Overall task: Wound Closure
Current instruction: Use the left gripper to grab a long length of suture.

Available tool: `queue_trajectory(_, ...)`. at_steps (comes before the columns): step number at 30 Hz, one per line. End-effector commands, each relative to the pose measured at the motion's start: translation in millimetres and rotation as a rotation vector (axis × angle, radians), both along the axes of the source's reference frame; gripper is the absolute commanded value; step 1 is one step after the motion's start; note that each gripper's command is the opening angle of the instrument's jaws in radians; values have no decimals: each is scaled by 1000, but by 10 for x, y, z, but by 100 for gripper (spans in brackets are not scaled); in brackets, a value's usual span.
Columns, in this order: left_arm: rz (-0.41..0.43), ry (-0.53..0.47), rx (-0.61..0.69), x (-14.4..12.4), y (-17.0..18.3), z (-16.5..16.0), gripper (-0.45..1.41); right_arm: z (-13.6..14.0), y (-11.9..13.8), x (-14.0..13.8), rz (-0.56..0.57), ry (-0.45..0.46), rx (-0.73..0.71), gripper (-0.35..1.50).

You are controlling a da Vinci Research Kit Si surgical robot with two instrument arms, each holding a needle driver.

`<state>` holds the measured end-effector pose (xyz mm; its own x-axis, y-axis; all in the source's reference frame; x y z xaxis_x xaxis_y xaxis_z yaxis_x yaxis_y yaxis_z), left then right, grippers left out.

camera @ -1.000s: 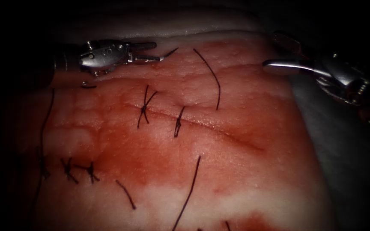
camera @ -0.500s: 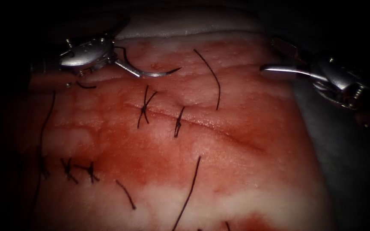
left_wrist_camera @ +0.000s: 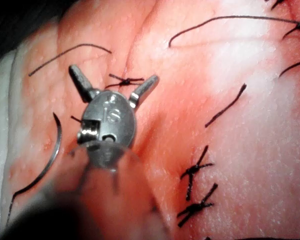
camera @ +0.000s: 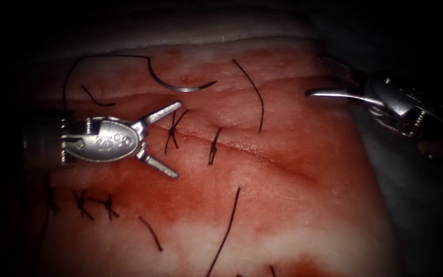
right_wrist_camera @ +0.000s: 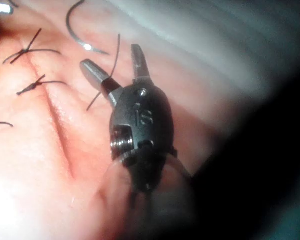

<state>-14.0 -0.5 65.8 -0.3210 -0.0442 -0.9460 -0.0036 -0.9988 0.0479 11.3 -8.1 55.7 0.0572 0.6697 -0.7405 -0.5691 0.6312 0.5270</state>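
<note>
Tissue (camera: 283, 215) bears needle (camera: 178, 86) lying free above cut (camera: 262, 156); left tool (camera: 162, 141) and right tool (right_wrist_camera: 115, 62) both spread, empty

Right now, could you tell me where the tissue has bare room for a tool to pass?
Free: the unstitched cut right of the two stitches, below the open right tool. Crowded: upper left, where the needle lies loose with its thread above the open, empty left tool.

Left hand (camera: 167, 139) spread wide, empty, right hand (camera: 324, 77) parted, empty
</note>
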Motion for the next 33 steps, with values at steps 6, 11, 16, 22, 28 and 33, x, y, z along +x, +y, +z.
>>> queue_trajectory(6, -50, -25, -41, -14, -22, 1, 104, 7, 0, 8, -1, 3, -6, 118)
queue_trajectory(11, 6, -104, -77, -22, -47, -13, 78, 10, 0, 7, 1, 0, -8, 116)
queue_trajectory(16, 92, -176, -147, -33, -67, -27, 78, 11, -1, 7, 1, 0, -10, 115)
queue_trajectory(22, 167, -225, -194, -49, -88, -35, 64, 11, -1, 7, -3, 1, -9, 113)
queue_trajectory(28, 237, -213, -227, -62, -110, -27, 61, 12, -4, 8, -7, 4, -12, 113)
queue_trajectory(33, 255, -223, -235, -63, -121, -30, 47, 14, -5, 8, -7, 4, -14, 111)
